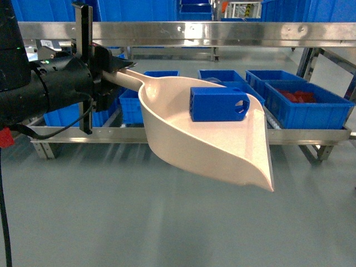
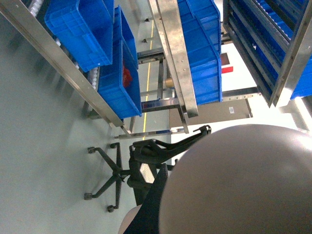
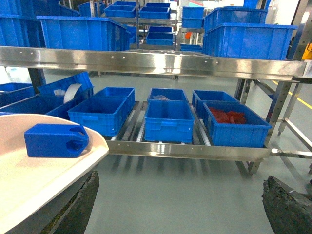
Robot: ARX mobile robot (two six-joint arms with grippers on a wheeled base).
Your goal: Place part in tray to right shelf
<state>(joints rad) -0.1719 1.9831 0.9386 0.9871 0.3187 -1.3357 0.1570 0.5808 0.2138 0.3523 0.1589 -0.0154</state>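
Grey floor runs under you to the right shelf (image 1: pixel 183 136), its steel rail fronting a lane of blue crates (image 3: pixel 169 119), and your left gripper (image 1: pixel 108 75) is clamped on the handle of the tray (image 1: pixel 222 150), holding it in the air before that rail. Out in the tray's scoop, the part (image 1: pixel 218 103) lies against the back wall, round hole toward the right. Your right gripper's fingers (image 3: pixel 73 209) stand wide apart, holding nothing.

Several blue crates (image 3: pixel 169 120) are carried on the lower roller lanes of the steel shelf (image 3: pixel 185 151). Red items are held in the rightmost crate (image 3: pixel 235 126). The shelf is stood on a grey floor (image 3: pixel 185 195).
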